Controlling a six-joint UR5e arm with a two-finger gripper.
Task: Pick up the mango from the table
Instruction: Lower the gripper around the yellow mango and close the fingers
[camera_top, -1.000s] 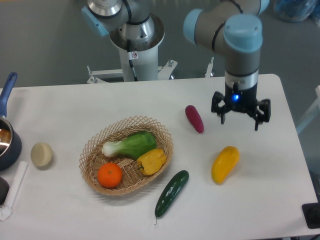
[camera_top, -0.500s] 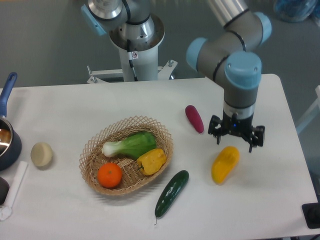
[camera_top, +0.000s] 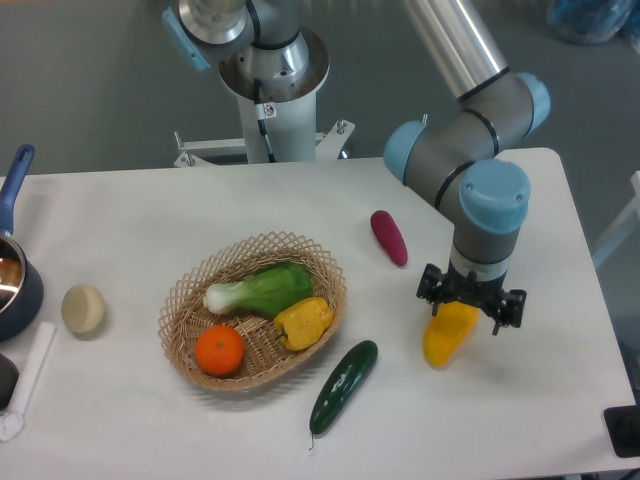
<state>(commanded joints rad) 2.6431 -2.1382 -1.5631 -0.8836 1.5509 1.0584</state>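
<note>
1. One mango lies on the white desk toward its right side, to the right of the purple vegetable and the cucumber; its upper end sits under the claw.
2. Claw fingers stand apart on either side of that upper end; contact cannot be told.
3. Skin looks smooth, likely slippery; the fruit seems firm and moderately heavy; a grip across the narrow width near the middle seems safest, as an end hold may let it tip.
</note>
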